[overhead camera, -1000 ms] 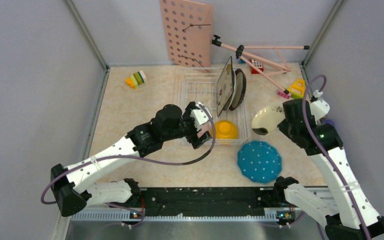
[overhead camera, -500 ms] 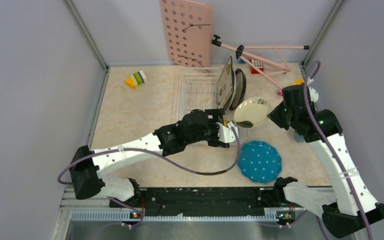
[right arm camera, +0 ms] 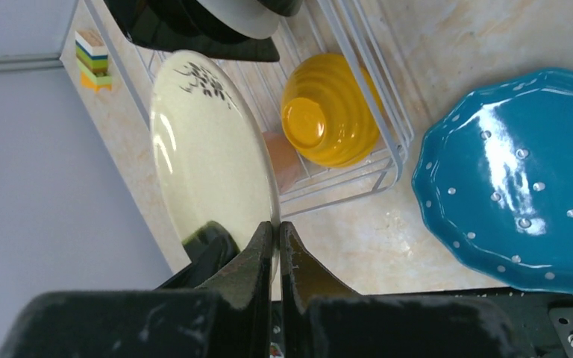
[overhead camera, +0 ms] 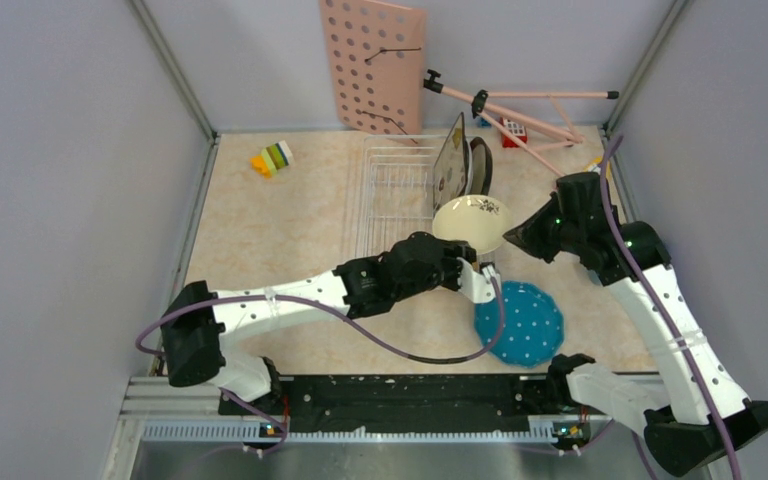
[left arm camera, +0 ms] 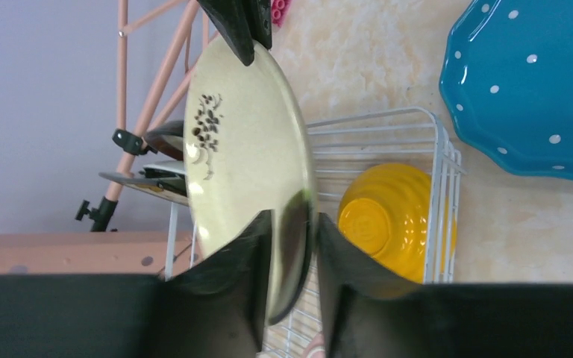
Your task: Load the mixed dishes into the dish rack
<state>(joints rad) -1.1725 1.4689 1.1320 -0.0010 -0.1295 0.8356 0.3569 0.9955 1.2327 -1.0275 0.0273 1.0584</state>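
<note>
A cream round plate (overhead camera: 470, 220) with a dark sprig motif hangs tilted over the near right corner of the white wire dish rack (overhead camera: 390, 180). My right gripper (right arm camera: 276, 227) is shut on its thin rim from the right. From the near side, my left gripper (left arm camera: 292, 224) has its fingers closing on both faces of the plate (left arm camera: 239, 142) edge. In the rack stand a square floral plate (overhead camera: 449, 165) and a brown round plate (overhead camera: 480, 165). An upturned yellow bowl (left arm camera: 388, 220) lies there beside a pink cup (right arm camera: 282, 165). The teal white-dotted dish (overhead camera: 520, 322) lies on the table.
A pink pegboard (overhead camera: 370, 65) leans on the back wall, with a pink tripod stand (overhead camera: 520, 110) lying beside it. Toy blocks sit at the back left (overhead camera: 272, 158) and behind the rack (overhead camera: 513, 132). Grey walls close in both sides.
My right gripper has carried the cream plate left, from beside the rack to over its corner. My left arm reached right and its jaws closed in on the plate's near edge.
</note>
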